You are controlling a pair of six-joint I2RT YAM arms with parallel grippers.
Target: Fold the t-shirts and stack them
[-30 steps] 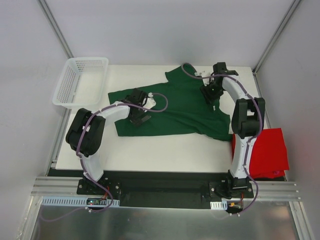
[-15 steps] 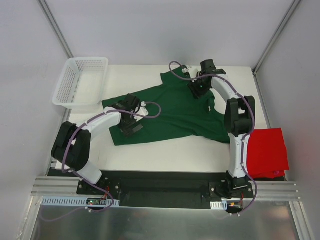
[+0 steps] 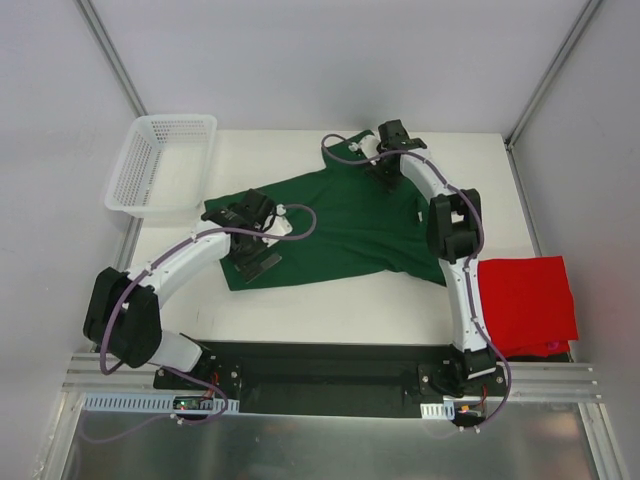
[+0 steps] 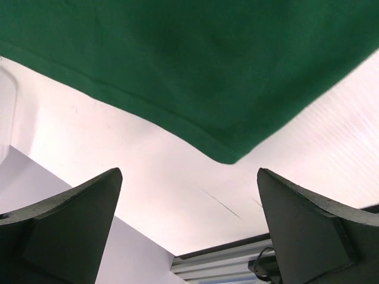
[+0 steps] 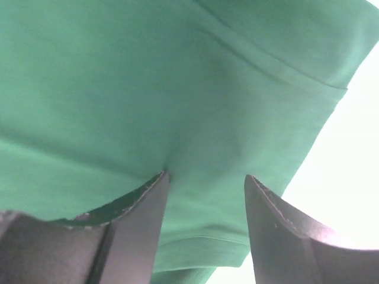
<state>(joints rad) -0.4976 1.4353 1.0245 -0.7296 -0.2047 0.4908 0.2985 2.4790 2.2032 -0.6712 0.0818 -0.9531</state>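
The dark green t-shirt (image 3: 330,225) lies spread on the white table, its hem corner (image 4: 234,155) showing in the left wrist view. My left gripper (image 3: 256,260) hovers over the shirt's near-left corner, fingers wide open with only bare table between them (image 4: 188,177). My right gripper (image 3: 384,170) is at the shirt's far edge near the collar. Its fingers stand apart on green cloth (image 5: 205,177); the left fingertip (image 5: 159,183) presses a small pucker, and nothing is pinched. The red t-shirt (image 3: 527,303) lies folded at the near right.
A white mesh basket (image 3: 160,160) stands at the table's far-left corner. The right arm's upright link (image 3: 455,250) rises beside the red shirt. Grey walls close in the table on the left, far side and right.
Both arms swung left and the green shirt shifted left with them. The right gripper's fingers have spread wider. More of the red shirt shows now.
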